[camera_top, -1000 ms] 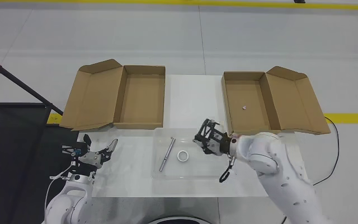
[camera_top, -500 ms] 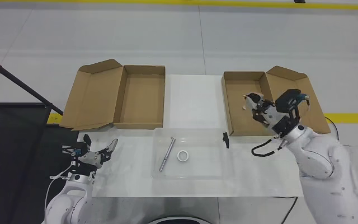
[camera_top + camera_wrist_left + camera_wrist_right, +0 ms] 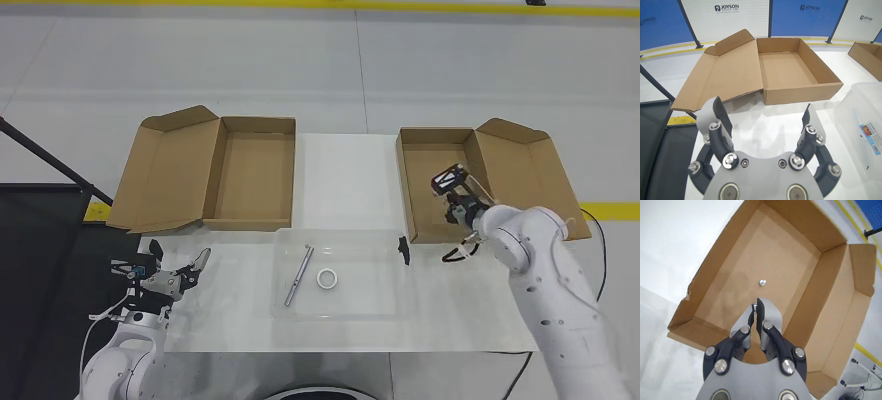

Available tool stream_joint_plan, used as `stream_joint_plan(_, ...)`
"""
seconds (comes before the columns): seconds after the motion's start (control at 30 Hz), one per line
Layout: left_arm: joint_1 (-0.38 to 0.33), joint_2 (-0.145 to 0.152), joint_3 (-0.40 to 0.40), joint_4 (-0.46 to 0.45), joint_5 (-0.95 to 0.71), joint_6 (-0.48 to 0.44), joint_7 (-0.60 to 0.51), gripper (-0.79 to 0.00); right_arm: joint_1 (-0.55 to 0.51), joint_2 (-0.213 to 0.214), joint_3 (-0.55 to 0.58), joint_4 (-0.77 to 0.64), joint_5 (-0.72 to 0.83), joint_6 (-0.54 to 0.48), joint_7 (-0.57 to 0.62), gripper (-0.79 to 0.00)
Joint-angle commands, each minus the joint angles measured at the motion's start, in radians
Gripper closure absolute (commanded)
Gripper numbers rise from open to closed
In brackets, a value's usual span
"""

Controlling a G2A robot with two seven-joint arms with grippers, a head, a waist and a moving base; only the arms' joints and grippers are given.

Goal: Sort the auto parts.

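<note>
- so, the drop-off looks to be the step in hand: the right gripper point(image 3: 755, 308), over the right box point(image 3: 804, 237) beyond the clear bin's point(image 3: 345, 314) right end, is pinched tight on a small bolt point(image 3: 754, 305).
- another bolt point(image 3: 762, 282) lies on that box's floor, a little past the held one.
- next move, i'd guess: simply open up. the bolt hangs inside the walls, so a straight drop should clear the rim.
- in the bin wait a rod point(image 3: 298, 275) and a ring point(image 3: 326, 278). a small black piece point(image 3: 403, 250) sits at the bin's right edge.
- the left gripper point(image 3: 762, 104) hangs spread wide and holds nothing. it is left of the bin, with bare table around it.
</note>
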Motion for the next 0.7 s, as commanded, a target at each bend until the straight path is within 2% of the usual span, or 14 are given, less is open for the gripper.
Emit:
stream_joint_plan(0.0,0.000,0.000,0.000,0.000,0.000,0.000,0.000,-0.785,0.030,-0.005,-0.022,0.049,-0.007,0.002,0.037,0.000)
stream_joint_plan(0.13,0.000,0.000,0.000,0.000,0.000,0.000,0.000,-0.785,0.078,-0.015,-0.056,0.123,0.023,-0.011,0.071,-0.018)
stream_joint_plan(0.23,0.000,0.000,0.000,0.000,0.000,0.000,0.000,-0.785,0.100,-0.021,-0.072,0.154,0.031,-0.009,0.070,-0.132)
stream_joint_plan(0.3,0.000,0.000,0.000,0.000,0.000,0.000,0.000,-0.785,0.108,-0.023,-0.076,0.167,0.035,-0.006,0.066,-0.175)
stream_joint_plan(0.5,0.000,0.000,0.000,0.000,0.000,0.000,0.000,-0.785,0.111,-0.021,-0.065,0.154,0.031,0.006,0.064,-0.215)
stream_joint_plan(0.67,0.000,0.000,0.000,0.000,0.000,0.000,0.000,-0.785,0.089,-0.013,-0.032,0.085,0.020,0.025,0.071,-0.240)
